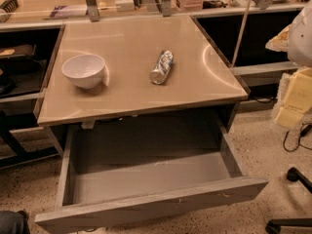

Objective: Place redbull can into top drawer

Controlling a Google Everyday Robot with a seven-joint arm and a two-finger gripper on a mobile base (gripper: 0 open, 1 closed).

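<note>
A redbull can lies on its side mid-worktop, well apart from a white bowl. Below, the top drawer stands open. Picking it up cleanly likely calls for a grasp across the can's narrow body. The gripper is at the right edge of the frame and is not holding the can, but whether it is open or closed cannot be told.
</note>
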